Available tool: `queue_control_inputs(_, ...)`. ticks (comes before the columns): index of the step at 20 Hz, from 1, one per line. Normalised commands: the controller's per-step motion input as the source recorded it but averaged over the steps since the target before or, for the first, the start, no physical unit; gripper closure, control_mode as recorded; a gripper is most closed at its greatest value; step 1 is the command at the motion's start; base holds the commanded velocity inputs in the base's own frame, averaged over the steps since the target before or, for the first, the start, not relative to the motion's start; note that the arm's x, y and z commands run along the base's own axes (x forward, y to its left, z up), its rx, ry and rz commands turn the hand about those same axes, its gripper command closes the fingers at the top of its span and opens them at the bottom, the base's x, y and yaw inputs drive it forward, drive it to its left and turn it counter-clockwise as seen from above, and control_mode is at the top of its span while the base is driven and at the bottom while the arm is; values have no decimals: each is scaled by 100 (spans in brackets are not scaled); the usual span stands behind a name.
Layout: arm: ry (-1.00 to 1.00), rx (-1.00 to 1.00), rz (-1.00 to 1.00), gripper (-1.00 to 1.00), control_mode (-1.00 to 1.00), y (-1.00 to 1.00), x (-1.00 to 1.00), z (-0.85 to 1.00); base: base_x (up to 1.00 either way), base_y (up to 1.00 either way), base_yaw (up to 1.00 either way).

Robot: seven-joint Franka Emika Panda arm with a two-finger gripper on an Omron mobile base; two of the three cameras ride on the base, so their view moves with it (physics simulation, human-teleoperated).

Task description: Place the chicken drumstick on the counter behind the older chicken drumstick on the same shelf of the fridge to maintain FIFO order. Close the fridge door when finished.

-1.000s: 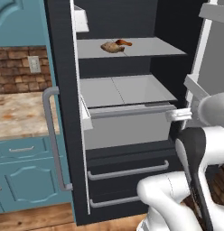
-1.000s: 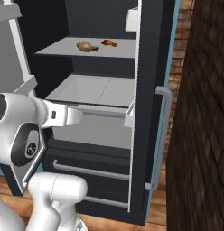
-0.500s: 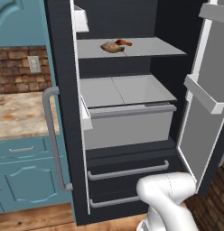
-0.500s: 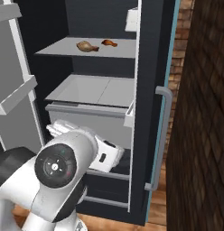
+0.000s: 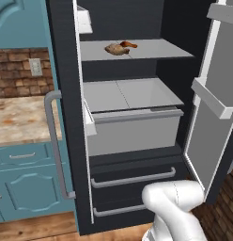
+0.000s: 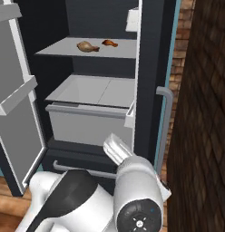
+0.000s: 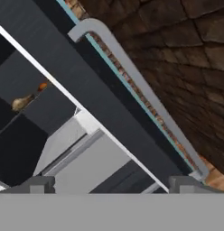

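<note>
Fingertips (image 7: pixel 41 184) of the robot's two-finger gripper (image 7: pixel 111 185) poke up at the bottom of the hand view, spread wide apart with nothing between them, most of each finger cut off. Beyond them runs the open charcoal door's long grey bar handle (image 7: pixel 141 88) against a dark brick wall (image 6: pixel 200 113). The tall charcoal fridge (image 5: pixel 64 70) stands with its right-hand fridge door (image 5: pixel 214 108) swung open. On the pale grey shelf (image 5: pixel 156 49) lies the pale tan older chicken drumstick (image 5: pixel 116 49), and just behind it the small orange-brown chicken drumstick (image 5: pixel 128 44); whether they touch is unclear. Left of the fridge, the beige marbled counter (image 5: pixel 19 120) is cut off by the edge.
</note>
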Motion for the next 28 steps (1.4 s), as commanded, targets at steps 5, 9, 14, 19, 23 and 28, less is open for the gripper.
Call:
queue_control_inputs(5, -12, 28, 1, -100, -100, -76, 19, -47, 0, 0, 0)
queue_control_inputs(9, 0, 25, 12, -100, -100, -58, 80, -48, 0, 0, 0)
queue_control_inputs(14, 0, 24, 16, -100, -100, -60, 93, -41, 0, 0, 0)
queue_control_inputs(19, 0, 25, 10, -100, -100, -52, 81, -34, 0, 0, 0)
queue_control_inputs(23, 0, 22, 2, -100, -100, -57, 64, -13, 0, 0, 0)
queue_control_inputs(28, 9, 15, 0, -100, -100, -21, 62, -14, 0, 0, 0)
